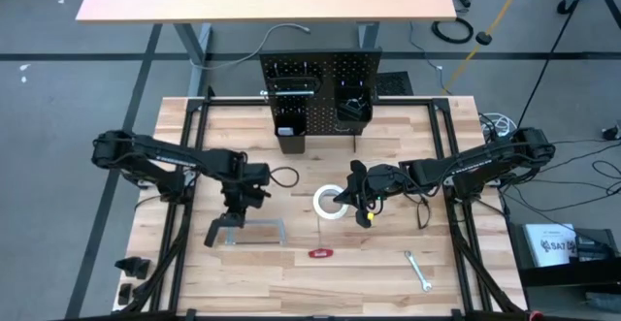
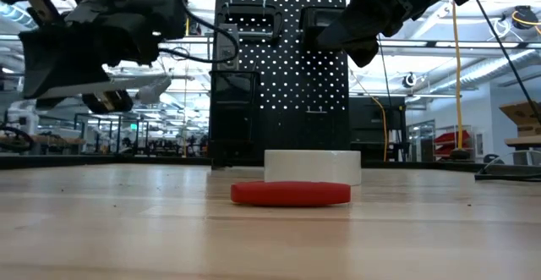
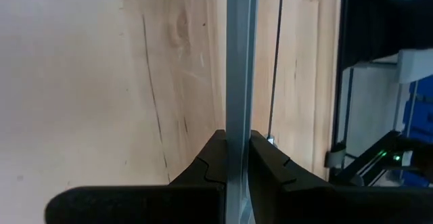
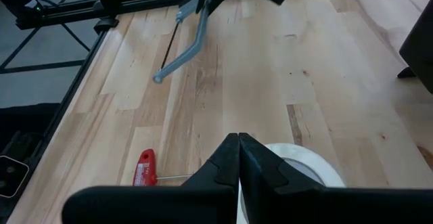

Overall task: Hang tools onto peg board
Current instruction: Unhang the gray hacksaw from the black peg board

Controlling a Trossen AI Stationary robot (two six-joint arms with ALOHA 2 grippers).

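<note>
Two arms were over the wooden table, only the left one closed on something. The left gripper sat left of center and was clamped on the grey hacksaw frame. In the left wrist view the fingers pinched the flat grey bar from both sides, and the bar ran straight out ahead of them above the wood. From the right wrist view the hacksaw looked lifted, held about level above the table.

The right gripper was near the middle of the table, fingers fully closed, well above the white tape roll. In the right wrist view the closed tips sat over the roll's rim, without touching it. In the low view the roll looked to be sitting flat on the table.

Peg board stood upright at the back edge, well apart from both grippers, with two black bins on it. The red-handled tool lay on the table in front of the tape roll, and the small wrench lay off toward the front right, both untouched.
</note>
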